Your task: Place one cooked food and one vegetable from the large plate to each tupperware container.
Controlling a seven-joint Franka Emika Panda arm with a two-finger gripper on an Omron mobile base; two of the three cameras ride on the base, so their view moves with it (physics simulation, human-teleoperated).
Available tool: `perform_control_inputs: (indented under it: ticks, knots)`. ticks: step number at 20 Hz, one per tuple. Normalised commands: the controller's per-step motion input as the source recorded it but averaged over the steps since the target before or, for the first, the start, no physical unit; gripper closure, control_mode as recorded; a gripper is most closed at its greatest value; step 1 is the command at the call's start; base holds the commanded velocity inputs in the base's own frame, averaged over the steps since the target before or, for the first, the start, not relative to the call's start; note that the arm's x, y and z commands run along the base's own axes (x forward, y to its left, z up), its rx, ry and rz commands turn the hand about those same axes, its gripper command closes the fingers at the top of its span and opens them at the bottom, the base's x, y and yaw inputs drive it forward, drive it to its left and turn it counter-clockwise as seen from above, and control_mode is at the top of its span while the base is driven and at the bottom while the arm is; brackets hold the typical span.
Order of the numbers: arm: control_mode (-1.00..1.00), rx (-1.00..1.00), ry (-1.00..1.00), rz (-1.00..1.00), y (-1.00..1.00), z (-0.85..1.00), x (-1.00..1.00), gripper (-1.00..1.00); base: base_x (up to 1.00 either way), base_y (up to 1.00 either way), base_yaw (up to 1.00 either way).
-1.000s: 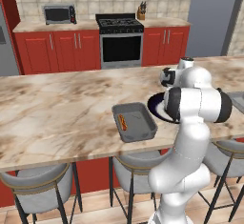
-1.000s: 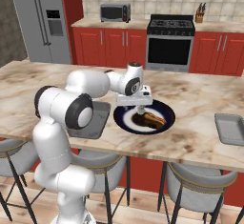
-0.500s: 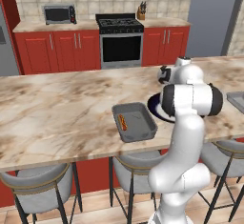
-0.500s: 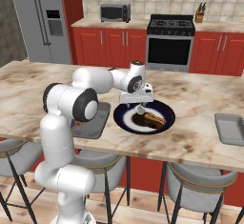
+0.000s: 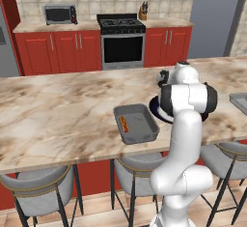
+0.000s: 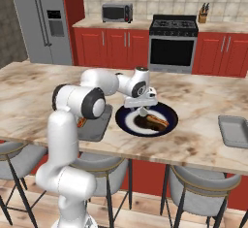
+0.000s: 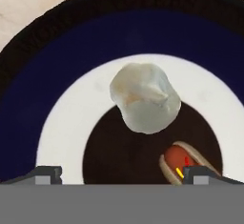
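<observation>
Vegetable pick being set up: gripper [image 7: 119, 173], fingers spread apart, is being held over pale vegetable [image 7: 144, 103] on large plate [image 7: 57, 51]; descent and closure judged required next.

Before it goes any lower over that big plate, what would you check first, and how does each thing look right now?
1. Gripper over the large plate: ok, it hangs above the plate's middle.
2. Jaws open: ok, the fingertips stand wide apart with nothing between them.
3. Pale white lump lined up: ok, it lies between the tips, slightly toward one side.
4. Hot dog out of the way: not ok, it lies right by one fingertip.
5. Nearer tupperware container ready: ok, it already holds one hot dog.
6. Far container contents: looks empty.
</observation>
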Motion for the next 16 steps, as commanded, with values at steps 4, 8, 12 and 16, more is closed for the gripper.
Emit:
perform_control_inputs:
  ticks: [4,8,12,16]
  knots:
    - [-1.0,0.03,-0.02,0.13,-0.21,-0.06,0.25,-1.0,0.0,0.0,0.0]
    - [-1.0,0.02,0.0,0.14,0.0,-0.23,0.21,-1.0,0.0,0.0,0.0]
    - [-1.0,0.03,-0.01,0.11,0.0,-0.33,0.04,-1.0,0.0,0.0,0.0]
    - [-1.0,0.02,-0.01,0.12,0.0,-0.24,0.02,-1.0,0.0,0.0,0.0]
